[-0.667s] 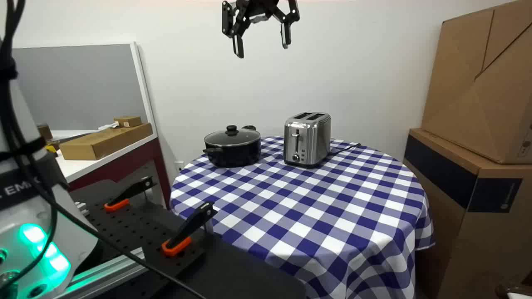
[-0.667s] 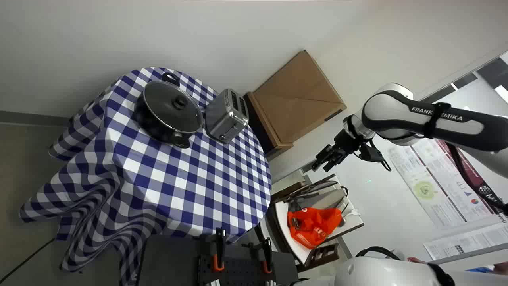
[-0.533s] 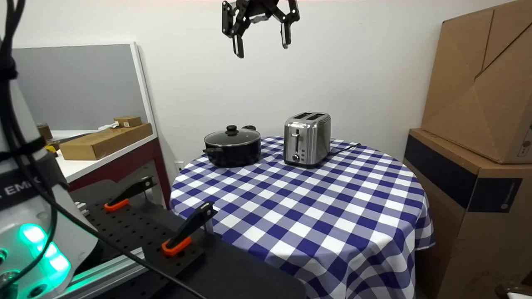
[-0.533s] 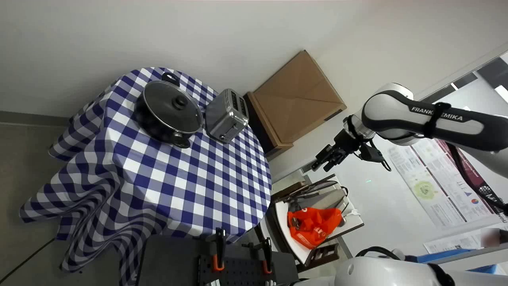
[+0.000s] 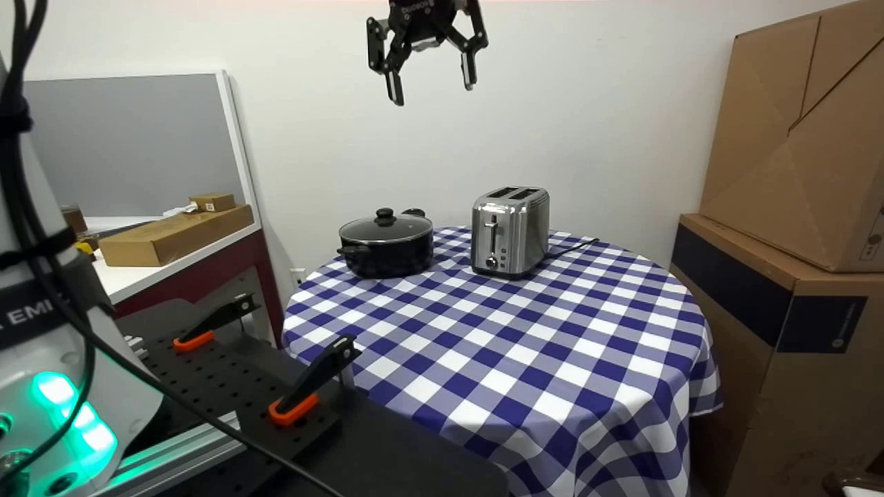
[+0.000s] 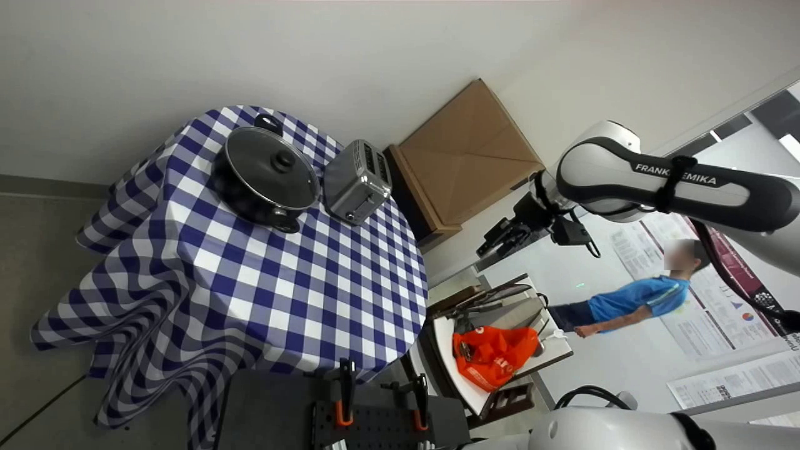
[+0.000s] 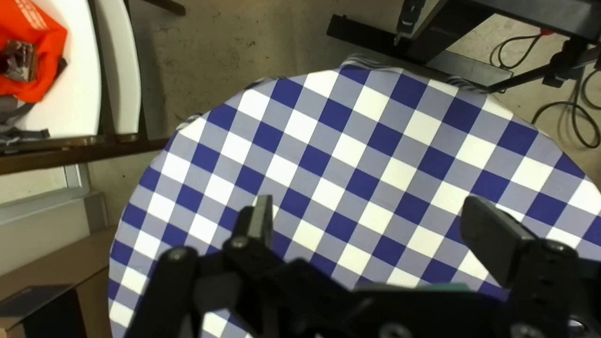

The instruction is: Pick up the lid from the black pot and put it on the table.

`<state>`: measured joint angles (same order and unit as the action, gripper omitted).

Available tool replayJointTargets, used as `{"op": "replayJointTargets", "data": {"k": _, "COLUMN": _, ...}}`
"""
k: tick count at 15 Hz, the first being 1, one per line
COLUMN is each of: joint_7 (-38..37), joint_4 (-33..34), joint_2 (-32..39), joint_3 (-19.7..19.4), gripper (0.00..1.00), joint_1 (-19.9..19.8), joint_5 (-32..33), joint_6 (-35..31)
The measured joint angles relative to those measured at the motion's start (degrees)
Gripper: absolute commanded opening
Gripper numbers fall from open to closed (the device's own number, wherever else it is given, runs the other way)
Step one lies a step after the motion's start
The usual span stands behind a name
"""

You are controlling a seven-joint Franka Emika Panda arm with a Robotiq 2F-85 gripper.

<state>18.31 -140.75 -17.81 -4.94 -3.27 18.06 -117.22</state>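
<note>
The tool (image 5: pixel 434 96) hangs well above the level of the bench (image 5: pixel 539 345), its fingers (image 7: pixel 493 239) spread wide and holding nothing; checked cloth (image 7: pixel 357 155) shows between them in the wrist view. The step in hand looks like the approach to the lid (image 6: pixel 265 172). To do it well, cross at height, clear of the toaster (image 5: pixel 511 238), centre over the dark knob (image 6: pixel 283 160), then come straight down with the fingers astride it, stopping before their tips press on the lid. A gentle pinch and a level lift should part it cleanly from the black pot (image 5: pixel 390 261). The lid sits in place on that pot, well below the tool and well apart from it, out of the wrist view.
</note>
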Motion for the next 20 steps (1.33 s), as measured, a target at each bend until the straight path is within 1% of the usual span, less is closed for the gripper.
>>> {"op": "replayJointTargets", "data": {"k": 3, "joint_7": -0.11, "joint_4": 0.11, "joint_2": 2.36, "joint_3": 2.86, "gripper": 1.00, "joint_1": 2.92, "joint_5": 0.00, "joint_6": -7.35}}
{"op": "replayJointTargets", "data": {"k": 6, "joint_7": -0.19, "joint_4": 0.52, "joint_2": 4.88, "joint_3": 6.61, "gripper": 1.00, "joint_1": 6.18, "joint_5": 0.04, "joint_6": -15.10}}
{"op": "replayJointTargets", "data": {"k": 9, "joint_7": -0.66, "joint_4": 2.97, "joint_2": 8.48, "joint_3": 10.20, "gripper": 1.00, "joint_1": 8.95, "joint_5": -0.03, "joint_6": -19.69}}
{"op": "replayJointTargets", "data": {"k": 12, "joint_7": -1.88, "joint_4": 7.79, "joint_2": 13.63, "joint_3": 12.19, "gripper": 1.00, "joint_1": 10.69, "joint_5": -1.41, "joint_6": -20.11}}
{"op": "replayJointTargets", "data": {"k": 15, "joint_7": -2.01, "joint_4": 11.37, "joint_2": 17.85, "joint_3": 12.50, "gripper": 1.00, "joint_1": 11.03, "joint_5": -2.20, "joint_6": -20.05}}
{"op": "replayJointTargets", "data": {"k": 20, "joint_7": -2.01, "joint_4": 11.87, "joint_2": 18.53, "joint_3": 12.42, "gripper": 1.00, "joint_1": 10.91, "joint_5": -2.01, "joint_6": -20.01}}
